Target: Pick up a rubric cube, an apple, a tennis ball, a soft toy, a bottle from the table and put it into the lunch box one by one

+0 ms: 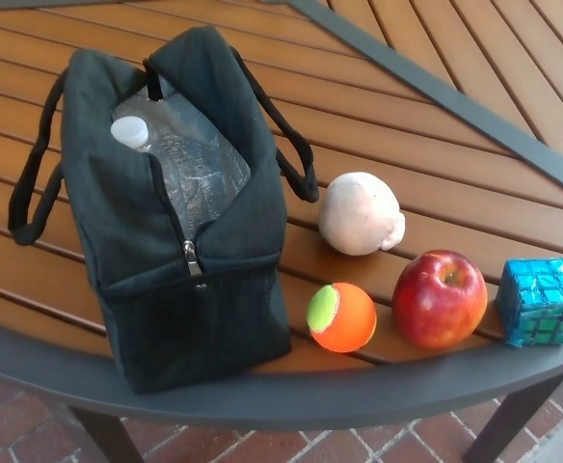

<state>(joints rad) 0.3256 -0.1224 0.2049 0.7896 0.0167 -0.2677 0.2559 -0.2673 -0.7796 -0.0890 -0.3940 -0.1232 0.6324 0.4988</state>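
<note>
Head view: one apple (pixel 440 298), one cube (pixel 541 302).

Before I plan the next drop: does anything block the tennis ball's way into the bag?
Nothing visible: the orange-and-green tennis ball lies just right of the black fabric lunch bag, whose top gapes open. A clear plastic bottle already lies inside.
</note>
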